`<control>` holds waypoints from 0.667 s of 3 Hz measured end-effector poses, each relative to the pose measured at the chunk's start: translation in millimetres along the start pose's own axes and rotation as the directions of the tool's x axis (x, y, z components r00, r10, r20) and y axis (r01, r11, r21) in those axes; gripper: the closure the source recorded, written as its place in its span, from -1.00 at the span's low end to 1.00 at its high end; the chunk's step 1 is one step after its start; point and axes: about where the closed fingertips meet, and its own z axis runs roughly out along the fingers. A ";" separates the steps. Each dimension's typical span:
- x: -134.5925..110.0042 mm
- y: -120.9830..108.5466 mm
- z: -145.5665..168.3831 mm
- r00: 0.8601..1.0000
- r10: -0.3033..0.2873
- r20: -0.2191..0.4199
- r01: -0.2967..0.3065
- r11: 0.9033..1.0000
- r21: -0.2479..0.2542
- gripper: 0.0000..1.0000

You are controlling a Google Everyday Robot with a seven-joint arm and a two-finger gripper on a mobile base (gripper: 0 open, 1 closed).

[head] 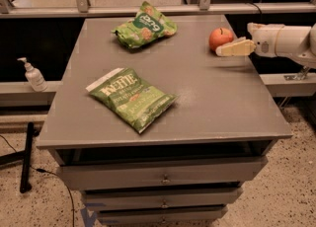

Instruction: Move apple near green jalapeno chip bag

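The red-orange apple (220, 38) sits on the grey table (197, 97) near its right edge, toward the back. The gripper (232, 48) reaches in from the right on a white arm (286, 41); its cream tip lies just right of and in front of the apple, close to it or touching it. The green jalapeno chip bag (131, 98), flat, light green with white "KETTLE" lettering, lies at the table's front left, far from the apple.
A puffier green bag (144, 25) with a dark oval logo lies at the back centre. A white pump bottle (33, 75) stands on a ledge left of the table. Drawers (163, 176) sit below the tabletop. A rail runs behind.
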 end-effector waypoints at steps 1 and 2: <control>8.4 -8.3 22.2 0.999 0.024 0.027 -0.023 1.000 -0.015 -1.00; 11.9 -7.6 38.6 0.998 0.037 0.043 -0.035 0.999 -0.039 -0.68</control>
